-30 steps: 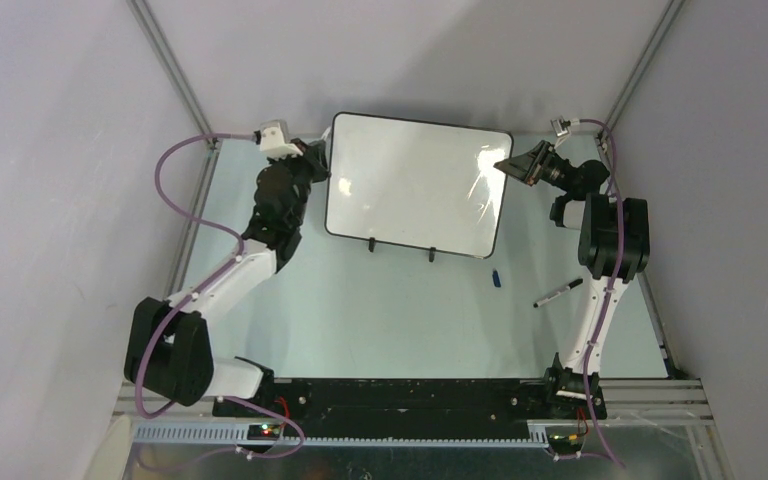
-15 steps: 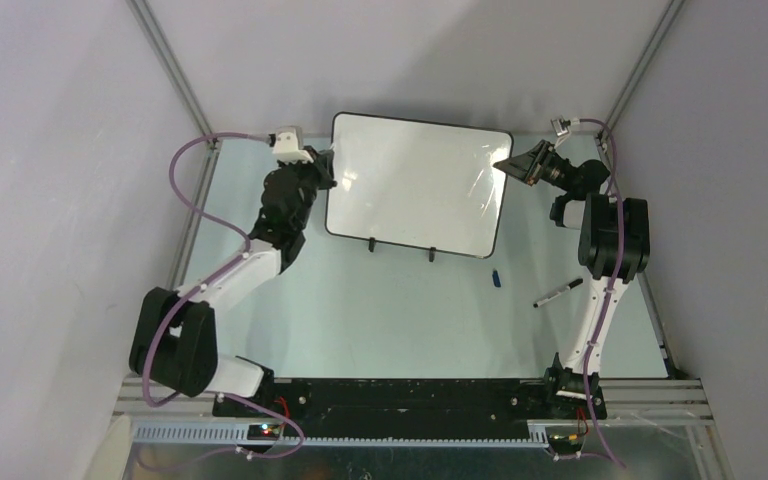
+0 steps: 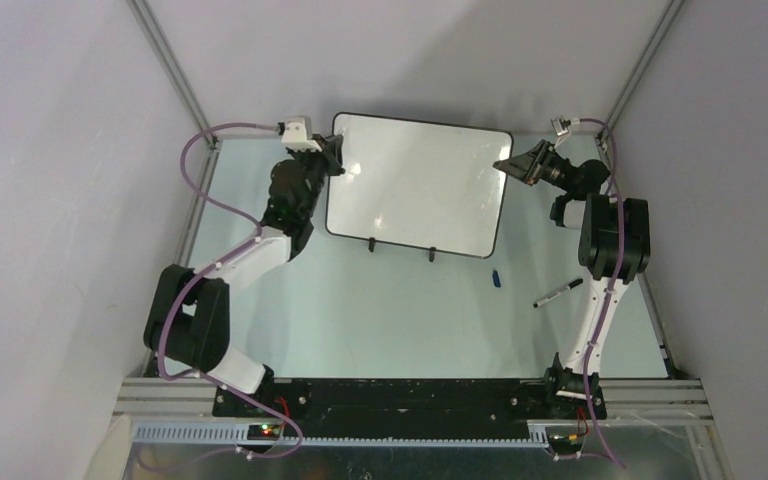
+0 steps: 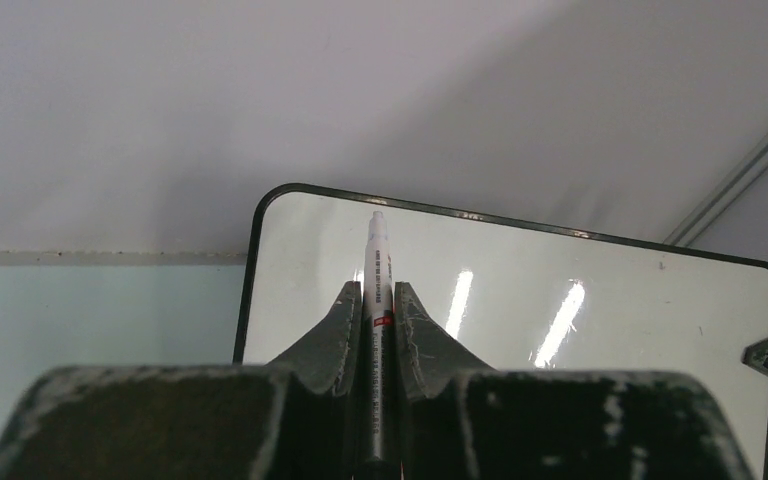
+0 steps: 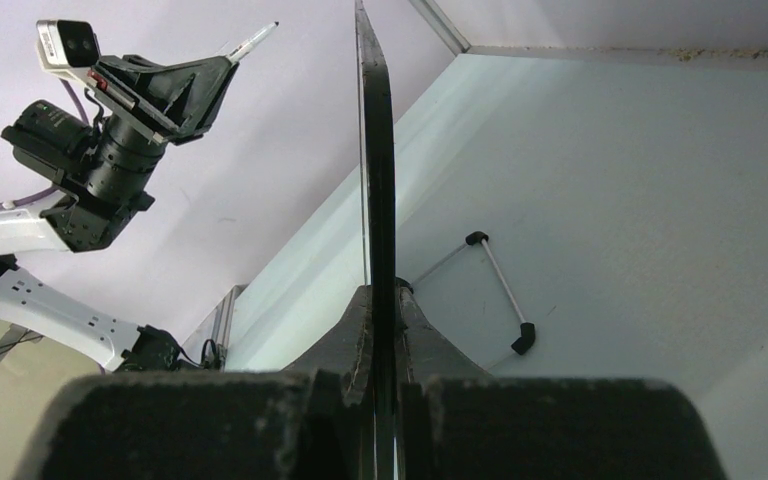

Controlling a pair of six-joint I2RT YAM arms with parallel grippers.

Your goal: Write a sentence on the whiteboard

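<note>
- Right now, in the overhead view, the whiteboard (image 3: 415, 185) stands at upper centre of the frame on its two black feet (image 3: 371, 243). Its face is blank, with no stroke of the sentence on it yet.
- Our left gripper (image 4: 377, 292) is clenched on the marker (image 4: 376, 245), whose bare tip points at the board's upper left corner. We cannot tell whether it touches the surface.
- Our right gripper (image 5: 381, 297) is clamped on the board's right edge, at centre right of the overhead frame, bracing it.
- We judge the step in hand to be landing the tip and starting the first word.
- To do it well, we should press lightly and straight into the face, so the board does not rock on its feet against the right-hand clamp.
- Starting this high and far left leaves room for the line. Large letters and slow strokes should suit the glossy face.
- A spare marker (image 3: 558, 292) and a blue cap (image 3: 496, 278) lie on the table (image 3: 400, 320), lower right of the board and well apart from the work.
</note>
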